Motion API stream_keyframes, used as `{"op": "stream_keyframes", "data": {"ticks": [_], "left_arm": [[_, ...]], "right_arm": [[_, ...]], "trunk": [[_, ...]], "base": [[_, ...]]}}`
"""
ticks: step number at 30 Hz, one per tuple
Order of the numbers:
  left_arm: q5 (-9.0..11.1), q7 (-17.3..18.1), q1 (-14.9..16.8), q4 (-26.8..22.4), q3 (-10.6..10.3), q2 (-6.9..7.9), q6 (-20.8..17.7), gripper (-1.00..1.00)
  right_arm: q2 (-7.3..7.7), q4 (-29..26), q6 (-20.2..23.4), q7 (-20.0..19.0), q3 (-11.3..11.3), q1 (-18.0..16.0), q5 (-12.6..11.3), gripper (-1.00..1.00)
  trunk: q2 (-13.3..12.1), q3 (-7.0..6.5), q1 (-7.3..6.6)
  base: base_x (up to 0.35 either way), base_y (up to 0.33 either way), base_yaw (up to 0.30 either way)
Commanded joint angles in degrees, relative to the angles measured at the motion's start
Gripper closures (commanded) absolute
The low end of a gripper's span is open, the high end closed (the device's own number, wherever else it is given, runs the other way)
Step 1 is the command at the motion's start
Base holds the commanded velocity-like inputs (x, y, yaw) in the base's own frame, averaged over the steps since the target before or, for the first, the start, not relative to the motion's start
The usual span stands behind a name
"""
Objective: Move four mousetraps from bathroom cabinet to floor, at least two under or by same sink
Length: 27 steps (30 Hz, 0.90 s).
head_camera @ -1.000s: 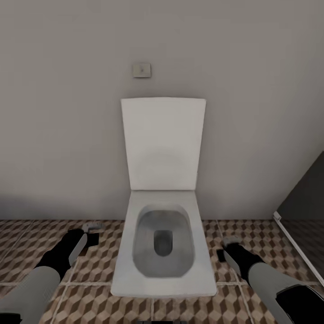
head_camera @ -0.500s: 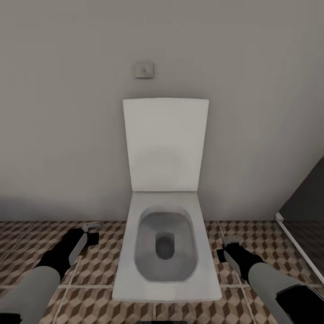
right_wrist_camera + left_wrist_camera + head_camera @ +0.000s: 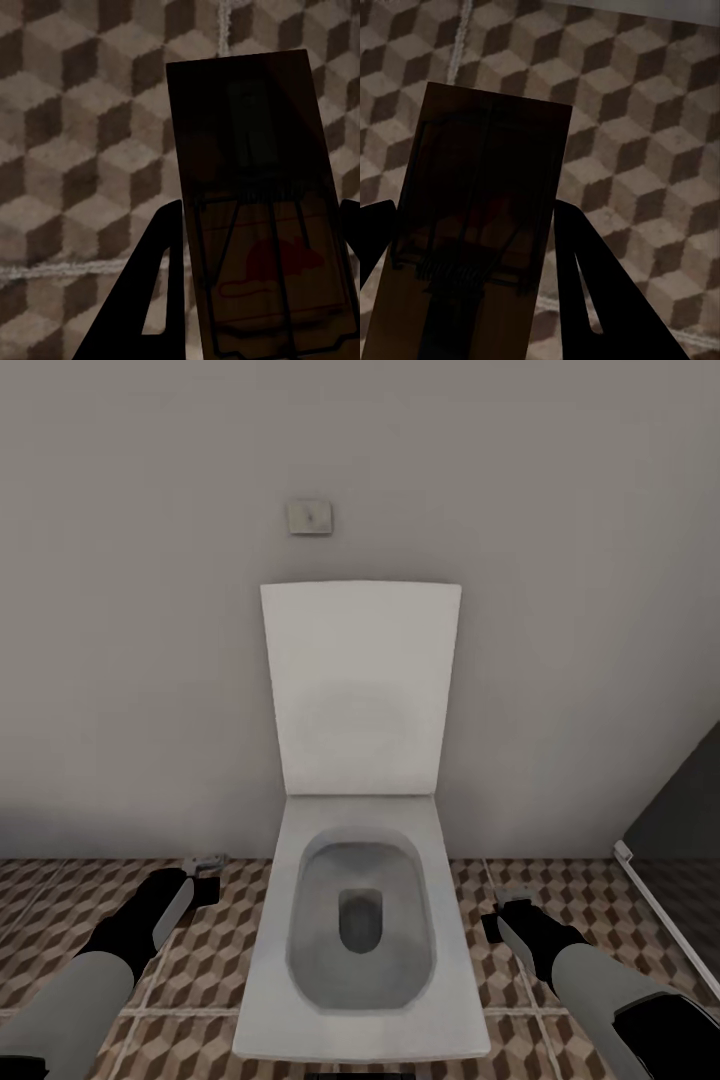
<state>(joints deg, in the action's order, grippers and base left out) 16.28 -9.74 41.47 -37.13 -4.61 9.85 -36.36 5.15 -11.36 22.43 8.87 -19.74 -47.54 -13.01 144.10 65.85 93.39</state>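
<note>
My left gripper (image 3: 205, 868) hangs low over the bathroom floor (image 3: 60, 920) to the left of the toilet. In the left wrist view it (image 3: 480, 255) is shut on a dark brown mousetrap (image 3: 484, 187), held flat between the two fingers (image 3: 592, 285) above the cube-patterned tiles (image 3: 645, 112). To the right of the toilet, my right gripper (image 3: 510, 905) is shut on another mousetrap (image 3: 259, 202) with a red mouse print, clamped between its fingers (image 3: 161, 292) over the tiles (image 3: 75, 112). The cabinet and the sink are out of view.
A white toilet (image 3: 360, 1000) with its lid up stands straight ahead against the grey wall, with a flush button (image 3: 310, 517) above it. A dark panel with a pale frame (image 3: 680, 810) runs along the right side. Tiled floor lies on both sides of the toilet.
The whole picture has shifted slightly, so the camera moved: the toilet now sits a little further left and lower. Both arms keep their pose, each still holding its mousetrap.
</note>
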Motion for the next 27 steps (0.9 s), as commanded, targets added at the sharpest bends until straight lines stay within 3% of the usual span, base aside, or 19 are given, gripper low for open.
{"op": "stream_keyframes", "data": {"ticks": [1,19,27], "left_arm": [[0.41,-0.52,0.02,-0.1,-0.4,0.08,-0.25,1.0],[0.35,-0.52,0.02,-0.05,-0.4,0.05,-0.23,1.0],[0.64,-0.54,0.04,3.74,-0.63,-0.06,-0.03,1.0]], "right_arm": [[0.04,-0.15,0.31,0.28,-0.47,0.0,-0.7,1.0],[0.04,-0.15,0.28,0.28,-0.42,0.0,-0.65,1.0],[0.04,0.11,-2.39,0.36,-0.17,0.0,-0.65,1.0]], "trunk": [[0.02,0.05,-0.01],[0.02,0.05,-0.01],[0.02,0.05,-0.01]], "base": [[0.007,-0.004,0.0],[0.008,-0.001,0.0],[0.0,0.0,0.0]]}}
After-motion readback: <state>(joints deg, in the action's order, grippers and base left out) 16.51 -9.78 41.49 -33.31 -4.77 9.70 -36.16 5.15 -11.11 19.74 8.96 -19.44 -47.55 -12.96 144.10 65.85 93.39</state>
